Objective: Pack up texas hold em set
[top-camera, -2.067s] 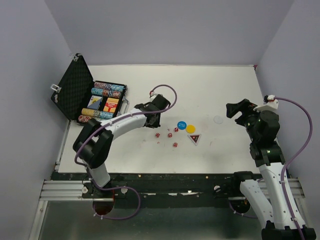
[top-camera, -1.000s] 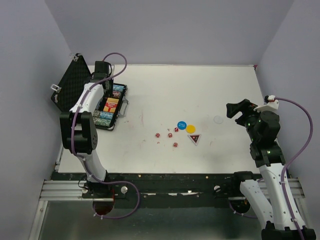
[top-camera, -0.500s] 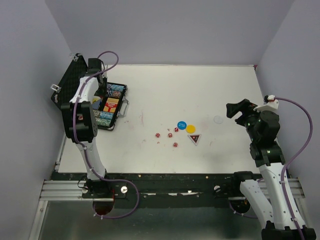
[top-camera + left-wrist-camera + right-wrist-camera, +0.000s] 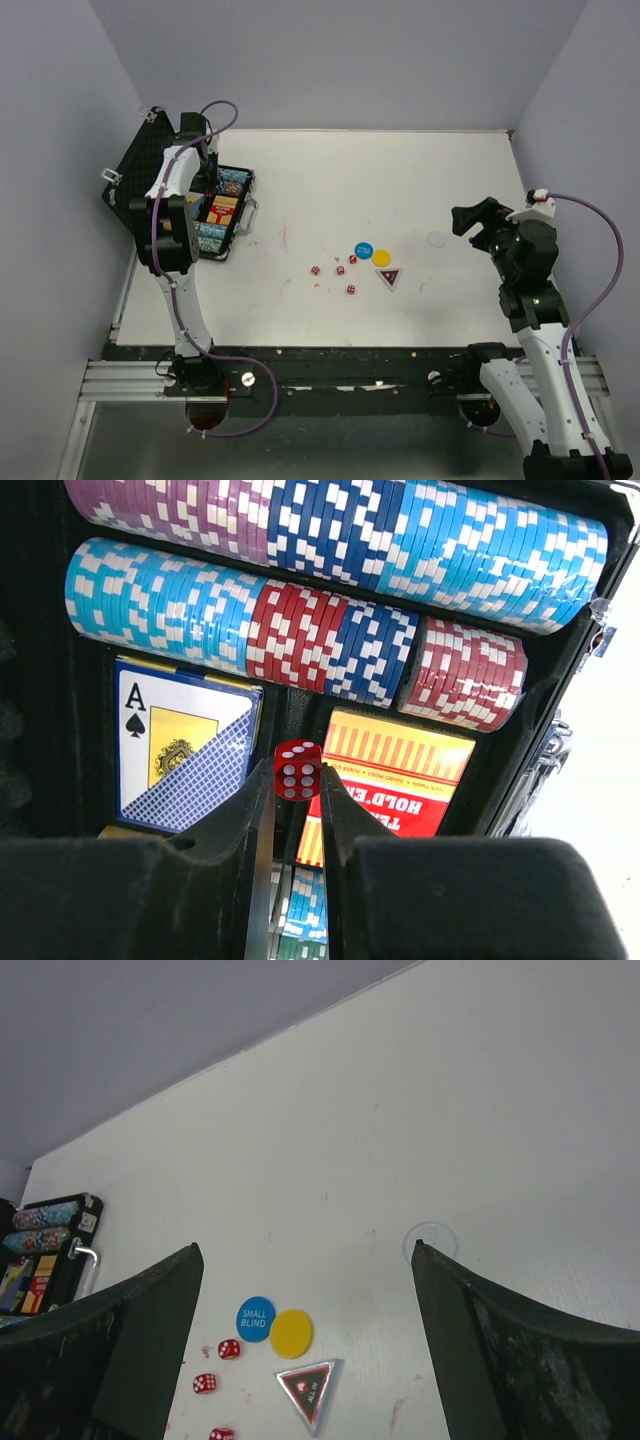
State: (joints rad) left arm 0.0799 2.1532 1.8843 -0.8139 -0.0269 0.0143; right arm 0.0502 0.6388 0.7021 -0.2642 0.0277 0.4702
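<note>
The black hinged case lies open at the far left, with its foam lid up and rows of multicoloured chips inside. My left gripper is shut on a red die and holds it over the gap between the two card decks in the case. Several red dice, a blue disc, a yellow disc, a dark triangular token and a white disc lie on the table's middle. My right gripper is open and empty above the table, to the right of them.
The white table is bounded by lilac walls on the left, back and right. The case handle faces the table's middle. A black rail runs along the near edge.
My left arm has swung from the dice in the middle of the table to the case at the far left, carrying a red die. The right arm has not moved.
</note>
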